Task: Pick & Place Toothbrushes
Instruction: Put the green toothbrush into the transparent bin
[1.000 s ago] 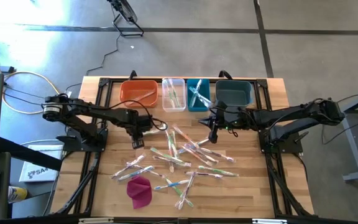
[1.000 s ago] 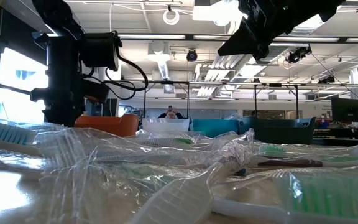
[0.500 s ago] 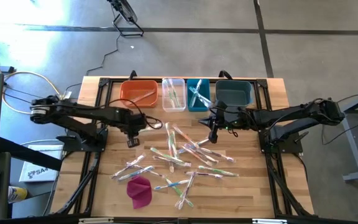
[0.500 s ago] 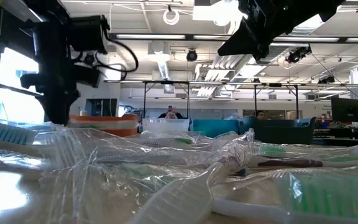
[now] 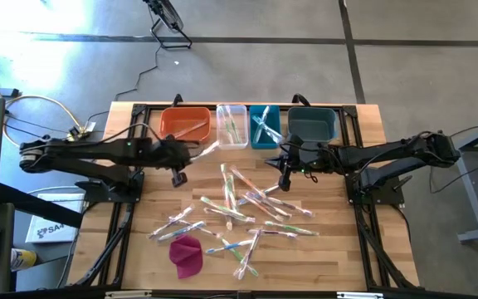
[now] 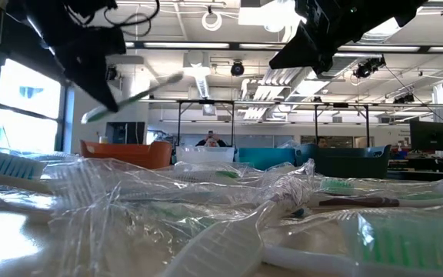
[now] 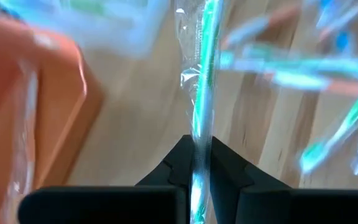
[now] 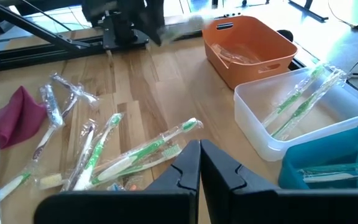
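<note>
The left claw (image 7: 196,163) is clenched on a green-handled toothbrush in clear shiny wrapper (image 7: 202,93), lifted above the wooden tabletop (image 5: 148,212) beside the orange plastic bin (image 5: 184,123) at the far edge. The right claw (image 8: 200,163), clenched and empty, hovers over the loose wrapped toothbrushes (image 5: 243,203) mid-tabletop.

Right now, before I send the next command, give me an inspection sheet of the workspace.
Surface: wooden table, four bins along the far edge.
Job's things: wrapped toothbrushes scattered mid-table; some in the clear bin, blue bin and orange bin; dark bin looks empty.
Clutter: magenta cloth at the near edge.
Grippers: left gripper shut on a green toothbrush, raised near the orange bin; right gripper shut, empty, above the pile.
Cables: loose loops left of the table.
Surroundings: concrete floor; workshop room behind.
</note>
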Motion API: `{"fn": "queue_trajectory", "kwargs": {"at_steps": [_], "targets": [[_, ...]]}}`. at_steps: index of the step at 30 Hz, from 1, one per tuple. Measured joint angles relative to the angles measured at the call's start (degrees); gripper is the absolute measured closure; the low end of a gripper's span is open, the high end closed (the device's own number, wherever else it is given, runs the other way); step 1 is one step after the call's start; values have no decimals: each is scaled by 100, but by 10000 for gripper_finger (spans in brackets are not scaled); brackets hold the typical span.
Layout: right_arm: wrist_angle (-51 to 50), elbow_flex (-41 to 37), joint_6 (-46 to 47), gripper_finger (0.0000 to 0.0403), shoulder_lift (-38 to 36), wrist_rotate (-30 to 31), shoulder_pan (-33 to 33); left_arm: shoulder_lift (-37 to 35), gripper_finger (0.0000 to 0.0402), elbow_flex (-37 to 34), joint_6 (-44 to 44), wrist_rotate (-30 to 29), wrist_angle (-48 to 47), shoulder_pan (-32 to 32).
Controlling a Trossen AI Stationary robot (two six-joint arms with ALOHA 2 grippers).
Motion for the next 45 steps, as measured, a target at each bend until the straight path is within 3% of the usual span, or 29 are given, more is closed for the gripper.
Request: {"fn": "queue_trajectory", "kwargs": {"at_steps": [12, 20, 23, 29, 45], "targets": [[39, 0, -114, 398, 0, 0, 0, -199, 375, 17, 987, -44, 2212, 2], [35, 0, -114, 398, 0, 0, 0, -183, 375, 17, 1055, -18, 2514, 436], [25, 0, -116, 398, 0, 0, 0, -173, 375, 17, 1046, 252, 2605, 752], [28, 0, -118, 398, 0, 0, 0, 209, 375, 17, 1022, 1027, 3225, 1298], [38, 0, -118, 398, 0, 2, 0, 1872, 375, 15, 570, 1589, 5071, 2132]]}}
